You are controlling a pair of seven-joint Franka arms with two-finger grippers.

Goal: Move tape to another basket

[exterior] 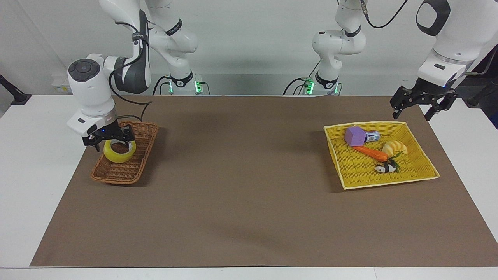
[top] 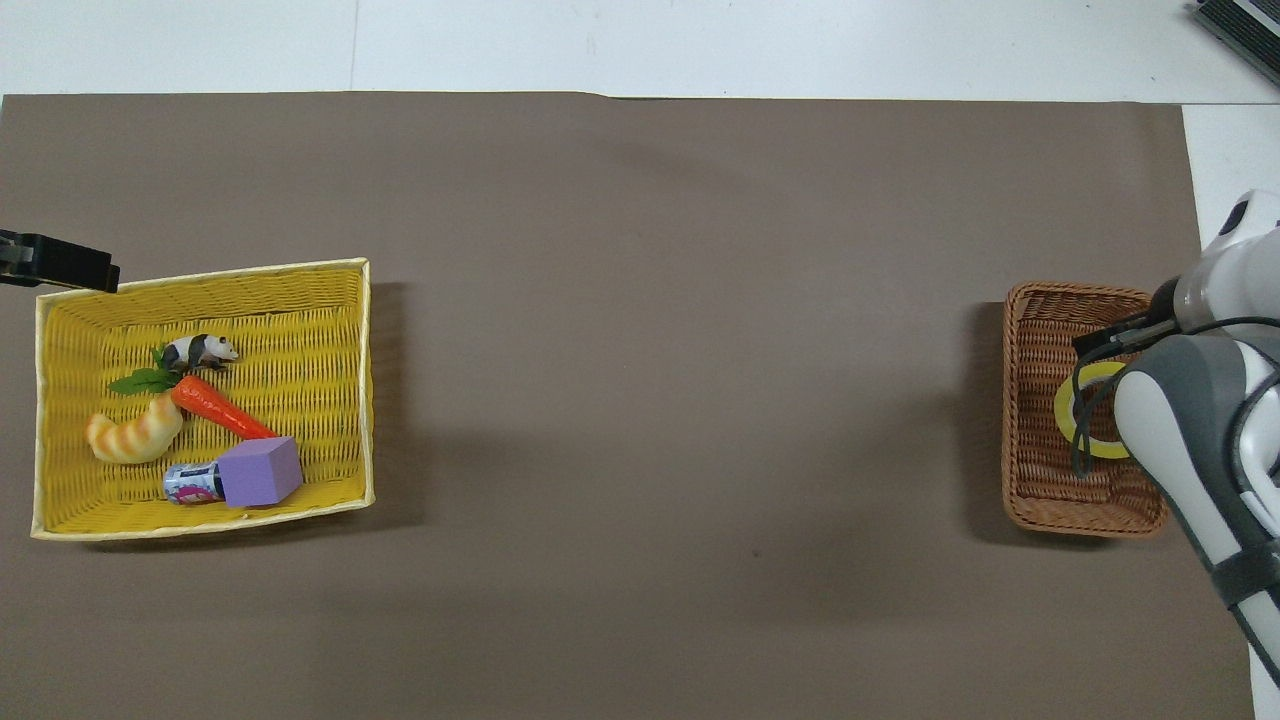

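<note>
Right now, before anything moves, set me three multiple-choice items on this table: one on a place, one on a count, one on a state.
1. Where is the ring-shaped roll of translucent yellow tape?
A. In the narrow brown wicker basket
B. In the square yellow woven basket
C. On the bare brown mat

2. How many things lie in the square yellow woven basket?
A. Three
B. Five
C. Eight

3. What state is the left gripper in?
A. Shut on the carrot
B. Shut on the tape
C. Open, holding nothing

Key:
1 A: the tape lies inside the brown wicker basket.
2 B: the yellow woven basket holds a cube, can, carrot, croissant and panda.
3 C: the left gripper hangs spread and empty.
</note>
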